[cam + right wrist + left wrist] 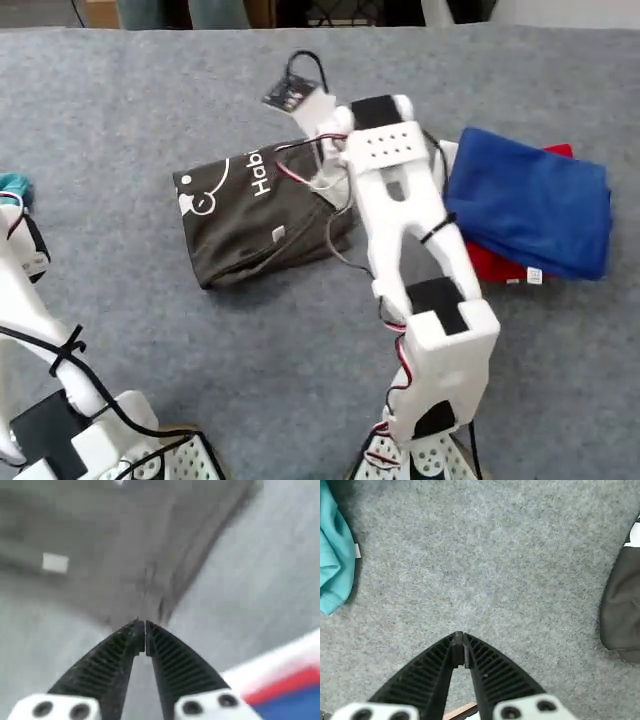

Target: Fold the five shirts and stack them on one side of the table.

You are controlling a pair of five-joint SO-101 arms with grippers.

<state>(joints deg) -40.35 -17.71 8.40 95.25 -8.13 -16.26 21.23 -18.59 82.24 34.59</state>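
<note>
A folded dark shirt with white print lies mid-table. My right arm reaches over its right edge. In the right wrist view my right gripper is shut, its tips at the edge of the dark shirt; I cannot tell whether any cloth is pinched. A folded blue shirt lies on a red shirt at the right. My left gripper is shut over bare grey table, between a teal shirt and the dark shirt. The teal shirt sits at the table's left edge.
The grey felt table has open room in front of the dark shirt and at the far left. Loose cables hang from the right arm over the dark shirt. Both arm bases stand at the near edge.
</note>
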